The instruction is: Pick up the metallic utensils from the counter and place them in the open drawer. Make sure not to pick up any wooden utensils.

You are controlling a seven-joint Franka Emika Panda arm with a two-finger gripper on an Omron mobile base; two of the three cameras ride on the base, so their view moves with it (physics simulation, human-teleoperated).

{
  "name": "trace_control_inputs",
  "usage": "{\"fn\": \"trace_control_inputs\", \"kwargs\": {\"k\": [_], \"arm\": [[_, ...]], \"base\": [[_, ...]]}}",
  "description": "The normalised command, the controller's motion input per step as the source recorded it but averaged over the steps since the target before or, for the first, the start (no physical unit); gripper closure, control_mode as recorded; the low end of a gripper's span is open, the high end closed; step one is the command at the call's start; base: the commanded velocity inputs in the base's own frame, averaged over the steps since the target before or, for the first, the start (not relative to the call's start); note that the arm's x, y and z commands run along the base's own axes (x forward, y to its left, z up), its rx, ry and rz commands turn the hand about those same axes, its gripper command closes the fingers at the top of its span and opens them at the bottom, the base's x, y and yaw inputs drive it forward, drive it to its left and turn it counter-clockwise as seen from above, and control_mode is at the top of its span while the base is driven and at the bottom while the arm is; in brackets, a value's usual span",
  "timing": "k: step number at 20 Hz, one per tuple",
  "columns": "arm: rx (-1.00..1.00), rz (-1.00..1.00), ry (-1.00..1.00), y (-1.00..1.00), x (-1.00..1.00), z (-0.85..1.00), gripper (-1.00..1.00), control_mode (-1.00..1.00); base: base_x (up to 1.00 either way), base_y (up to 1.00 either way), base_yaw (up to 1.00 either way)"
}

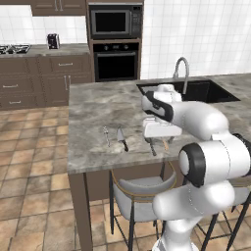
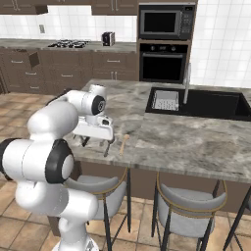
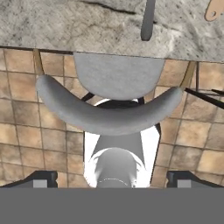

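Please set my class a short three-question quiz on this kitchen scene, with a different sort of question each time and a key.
1. True or false: the gripper has its jaws open, with nothing between them.
2. Which utensil on the counter must not go in the drawer? A. fork B. wooden spoon C. knife
3. Short answer: what piece of furniture stands under the counter's edge, below the gripper?

Key
1. True
2. B
3. A stool with a grey seat and a curved backrest
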Motion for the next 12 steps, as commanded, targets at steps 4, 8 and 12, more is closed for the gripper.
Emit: {"fn": "trace_control_inputs", "kwargs": {"k": [4,8,12], "arm": [[0.00,0.00,-0.04,-0.03,0.20,-0.14,-1.00,-1.00],[0.00,0.00,-0.02,-0.05,0.19,-0.17,-1.00,-1.00],[0.00,0.00,0.00,0.00,0.23,-0.19,-1.00,-1.00]], "base": [[0.00,0.00,0.00],[0.00,0.00,0.00],[0.00,0.00,0.00]]}}
